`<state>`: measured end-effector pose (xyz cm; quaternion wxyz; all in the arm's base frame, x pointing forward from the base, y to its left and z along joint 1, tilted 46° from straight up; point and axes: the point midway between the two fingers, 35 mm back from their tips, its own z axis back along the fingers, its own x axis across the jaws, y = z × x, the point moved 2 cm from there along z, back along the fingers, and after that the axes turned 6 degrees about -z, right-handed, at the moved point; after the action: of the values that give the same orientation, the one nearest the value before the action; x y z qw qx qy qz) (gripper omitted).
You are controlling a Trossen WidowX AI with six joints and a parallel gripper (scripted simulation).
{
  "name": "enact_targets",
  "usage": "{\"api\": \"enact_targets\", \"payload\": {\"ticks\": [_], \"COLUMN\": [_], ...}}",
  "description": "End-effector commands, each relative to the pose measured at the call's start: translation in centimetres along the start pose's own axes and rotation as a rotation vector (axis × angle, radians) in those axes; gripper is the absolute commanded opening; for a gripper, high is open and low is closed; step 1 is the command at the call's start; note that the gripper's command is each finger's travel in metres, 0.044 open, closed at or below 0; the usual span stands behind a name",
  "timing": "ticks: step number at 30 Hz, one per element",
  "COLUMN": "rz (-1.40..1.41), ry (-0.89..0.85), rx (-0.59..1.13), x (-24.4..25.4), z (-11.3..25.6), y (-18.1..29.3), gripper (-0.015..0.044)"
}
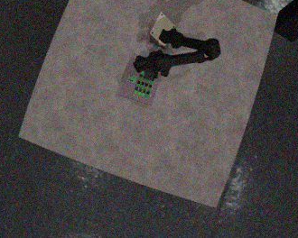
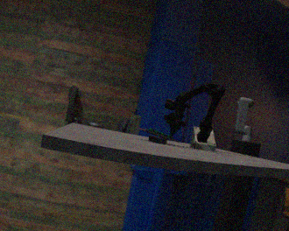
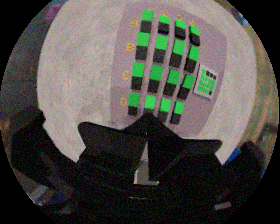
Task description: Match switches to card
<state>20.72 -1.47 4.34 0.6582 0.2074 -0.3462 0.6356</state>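
Observation:
The purple panel carries a grid of green-and-dark switches, rows A to D. In the wrist view, the dark near halves of A2, A3 and A4 look raised. A1 shows a large green far half; raised sides in the other rows are hard to tell. The small card shows dark squares at far-row columns 2 to 4 and the near-right corner; the others look green. My gripper is shut and empty. Its tips appear just nearer than D2, partly hiding it; their height is unclear.
The panel lies on a grey table. A cream plate stands at the arm's base. The arm reaches over the panel's near side. A dark block is beyond the table corner.

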Motion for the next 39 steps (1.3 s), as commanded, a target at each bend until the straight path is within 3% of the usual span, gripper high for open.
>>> {"api": "enact_targets", "payload": {"ticks": [1,35,39], "rz": [-0.007,-0.007,-0.005], "ry": [-0.005,-0.005,0.006], "rx": [-0.001,-0.001,0.013], "x": [0.0,0.0,-0.2], "z": [-0.1,-0.6,2.7], "y": [0.0,0.0,-0.3], "gripper": [0.0000,0.0000,0.0000]}}
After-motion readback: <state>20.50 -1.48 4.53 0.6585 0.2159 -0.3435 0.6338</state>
